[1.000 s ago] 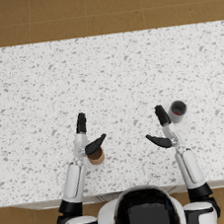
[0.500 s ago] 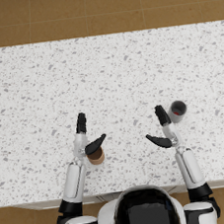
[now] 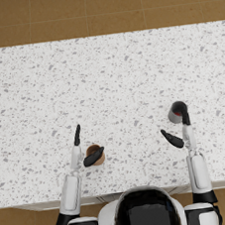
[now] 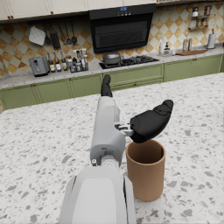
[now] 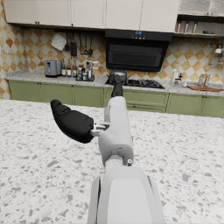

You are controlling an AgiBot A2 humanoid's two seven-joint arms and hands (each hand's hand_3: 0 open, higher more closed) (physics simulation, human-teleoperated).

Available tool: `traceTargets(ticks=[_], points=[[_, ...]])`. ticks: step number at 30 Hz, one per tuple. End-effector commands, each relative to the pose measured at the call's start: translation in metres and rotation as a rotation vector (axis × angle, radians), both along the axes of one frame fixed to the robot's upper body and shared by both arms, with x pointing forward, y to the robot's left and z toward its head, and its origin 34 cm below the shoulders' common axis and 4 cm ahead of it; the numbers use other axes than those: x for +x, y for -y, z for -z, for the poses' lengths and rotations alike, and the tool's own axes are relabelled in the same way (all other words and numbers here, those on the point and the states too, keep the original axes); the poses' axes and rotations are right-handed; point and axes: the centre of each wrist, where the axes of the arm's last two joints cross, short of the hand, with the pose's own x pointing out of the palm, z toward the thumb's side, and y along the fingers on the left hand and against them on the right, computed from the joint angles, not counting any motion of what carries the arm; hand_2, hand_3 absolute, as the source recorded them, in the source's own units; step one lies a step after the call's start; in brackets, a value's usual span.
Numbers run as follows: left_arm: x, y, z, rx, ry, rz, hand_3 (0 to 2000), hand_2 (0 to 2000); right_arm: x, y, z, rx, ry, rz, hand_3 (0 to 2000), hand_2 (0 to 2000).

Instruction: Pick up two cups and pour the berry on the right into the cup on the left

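Head view: small brown, open-topped cylindrical cup [image 3: 95, 153] at lower left of centre on the white speckled stone counter [image 3: 110, 80], tucked just beside the dark left hand [image 3: 85, 149], thumb reaching over the rim, fingers stretched straight up the frame. Not yet gripped. Left wrist view confirms: same cup [image 4: 145, 169] upright, empty as far as visible, thumb hovering at the rim and the hand [image 4: 131, 114] spread, holding nothing.

Toward right of centre, small grey cup with a dark reddish inside [image 3: 175, 113] (presumably the berry; too small to be sure), touching or half hidden by the fingertips of the dark right hand [image 3: 178, 126]. Thumb splayed well out to the left. Looks released rather than closed round the cup, though contact cannot be told for certain. Right wrist view no help: hand [image 5: 94, 111] spread, cup not visible behind it.

Likely handling: both cups light, stiff, smooth-walled, so apt to slip or tip under a careless nudge. Best taken round the mid-wall, thumb on one side and fingers opposite, well below the rim, leaving the mouth free for pouring. Grey cup to be kept level until tipped over the brown one; loose berry liable to roll out early.
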Motion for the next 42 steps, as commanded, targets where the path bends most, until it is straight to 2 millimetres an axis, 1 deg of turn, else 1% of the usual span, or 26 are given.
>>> traceTargets(ticks=[1, 4, 7, 11, 13, 14, 16, 17, 19, 22, 25, 27, 33, 37, 42], points=[[-0.012, -0.007, 0.008, 0.025, -0.04, -0.013, 0, 0, -0.001, 0.018, -0.006, 0.0, 0.025, 0.074, 0, 0], [-0.022, -0.009, 0.013, 0.098, -0.05, -0.025, 0, 0, -0.004, 0.023, -0.002, -0.032, 0.013, 0.111, 0, 0], [-0.029, -0.008, 0.026, 0.174, -0.089, -0.023, 0, 0, -0.001, 0.027, 0.012, -0.071, -0.037, 0.142, 0, 0], [-0.035, -0.007, 0.039, 0.207, -0.138, -0.016, 0, 0, 0.005, 0.031, 0.026, -0.08, -0.092, 0.163, 0, 0], [-0.037, -0.007, 0.042, 0.212, -0.151, -0.016, 0, 0, 0.009, 0.036, 0.032, -0.074, -0.116, 0.183, 0, 0], [-0.037, -0.007, 0.042, 0.212, -0.15, -0.018, 0, 0, 0.011, 0.036, 0.034, -0.072, -0.124, 0.184, 0, 0], [-0.037, -0.006, 0.049, 0.212, -0.176, -0.015, 0, 0, 0.015, 0.037, 0.039, -0.067, -0.144, 0.189, 0, 0], [-0.035, -0.005, 0.066, 0.213, -0.236, -0.012, 0, 0, 0.025, 0.043, 0.052, -0.056, -0.198, 0.208, 0, 0], [-0.035, -0.004, 0.068, 0.21, -0.243, -0.011, 0, 0, 0.028, 0.042, 0.054, -0.051, -0.206, 0.207, 0, 0], [-0.03, -0.007, 0.072, 0.203, -0.253, -0.033, 0, 0, 0.032, 0.043, 0.06, -0.04, -0.229, 0.217, 0, 0], [-0.028, -0.007, 0.082, 0.199, -0.287, -0.036, 0, 0, 0.033, 0.045, 0.067, -0.029, -0.255, 0.228, 0, 0], [-0.029, -0.004, 0.084, 0.194, -0.293, -0.023, 0, 0, 0.038, 0.046, 0.075, -0.02, -0.288, 0.233, 0, 0], [-0.028, 0.0, 0.088, 0.18, -0.305, -0.026, 0, 0, 0.052, 0.039, 0.085, -0.006, -0.331, 0.217, 0, 0], [-0.027, -0.001, 0.088, 0.172, -0.304, -0.04, 0, 0, 0.057, 0.036, 0.087, 0.005, -0.342, 0.212, 0, 0], [-0.028, 0.003, 0.089, 0.162, -0.306, -0.032, 0, 0, 0.065, 0.034, 0.101, 0.019, -0.401, 0.214, 0, 0]])
